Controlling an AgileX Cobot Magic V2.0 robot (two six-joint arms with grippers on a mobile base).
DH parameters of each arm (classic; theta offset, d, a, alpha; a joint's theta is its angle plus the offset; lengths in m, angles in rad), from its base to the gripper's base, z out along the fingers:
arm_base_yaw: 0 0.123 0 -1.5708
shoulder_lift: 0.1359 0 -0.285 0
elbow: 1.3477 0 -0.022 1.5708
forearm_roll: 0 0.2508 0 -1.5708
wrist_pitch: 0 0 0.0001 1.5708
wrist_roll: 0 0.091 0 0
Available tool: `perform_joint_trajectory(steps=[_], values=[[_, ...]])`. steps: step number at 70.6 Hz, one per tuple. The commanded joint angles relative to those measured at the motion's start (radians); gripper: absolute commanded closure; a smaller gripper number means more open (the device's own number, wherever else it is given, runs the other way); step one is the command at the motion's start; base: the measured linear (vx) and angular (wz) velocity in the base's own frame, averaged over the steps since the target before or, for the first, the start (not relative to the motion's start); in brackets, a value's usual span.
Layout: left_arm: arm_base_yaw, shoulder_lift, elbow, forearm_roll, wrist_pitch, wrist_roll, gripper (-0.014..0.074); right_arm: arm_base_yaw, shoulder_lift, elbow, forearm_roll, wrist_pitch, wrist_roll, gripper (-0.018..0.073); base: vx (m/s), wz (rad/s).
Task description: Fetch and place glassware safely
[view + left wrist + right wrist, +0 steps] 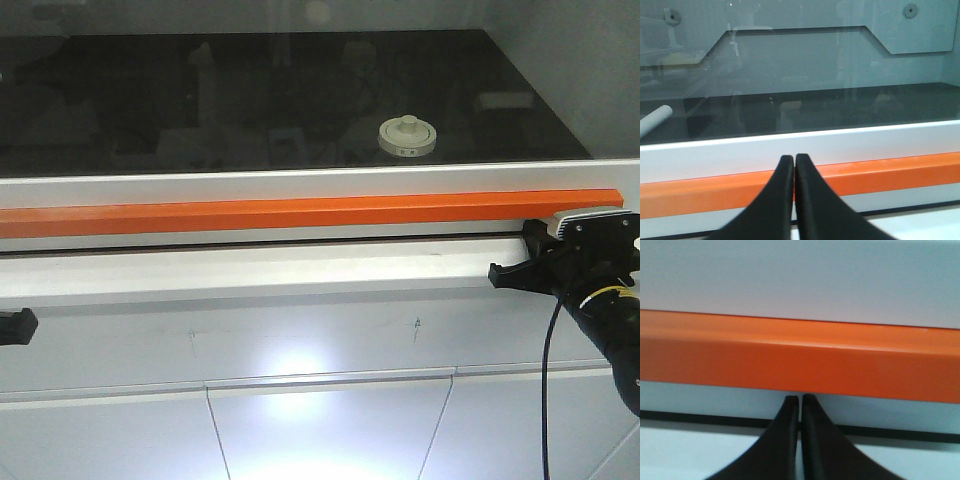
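Note:
The glass jar with its cream-white knobbed lid [408,135] stands on the dark worktop inside the cabinet, behind the glass sash. It does not show in either wrist view. My right gripper [497,272] is shut and empty, outside the cabinet at the right, just below the orange bar [300,214]. In the right wrist view its shut tips [800,399] sit close under the orange bar [800,357]. My left gripper [18,325] shows only as a black tip at the far left edge. In the left wrist view it [794,158] is shut and empty, facing the orange bar [880,172].
A white sill [250,272] runs below the orange bar, with white cabinet panels [320,420] beneath. A dark worktop [840,107] lies behind the sash. A white tube [655,119] lies at its left. The grey back wall [805,60] closes the cabinet.

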Motion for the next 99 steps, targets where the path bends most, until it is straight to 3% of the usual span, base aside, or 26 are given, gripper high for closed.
perform_joint_trajectory(steps=[1,42,68,82,94,99], values=[[-0.002,-0.007,-0.022,-0.009,-0.053,-0.002,0.0603,-0.004,-0.015,-0.039,-0.001,-0.078,-0.009,0.0560,0.00,0.00],[-0.002,0.042,-0.022,-0.009,-0.036,-0.002,0.0603,-0.004,-0.009,-0.063,-0.009,-0.236,-0.006,0.0560,0.00,0.00],[-0.002,0.104,-0.022,-0.009,-0.048,-0.001,0.0603,-0.004,-0.009,-0.063,-0.009,-0.236,-0.006,0.0560,0.00,0.00],[-0.002,0.242,-0.022,-0.020,-0.166,0.052,0.0603,-0.004,-0.009,-0.063,-0.006,-0.234,-0.006,0.0560,0.00,0.00],[-0.002,0.394,-0.024,-0.094,-0.309,0.049,0.0603,-0.004,-0.009,-0.063,-0.006,-0.233,-0.006,0.0560,0.00,0.00],[-0.002,0.447,-0.024,-0.085,-0.366,0.047,0.0603,-0.004,-0.009,-0.063,-0.006,-0.233,-0.006,0.0560,0.00,0.00]])
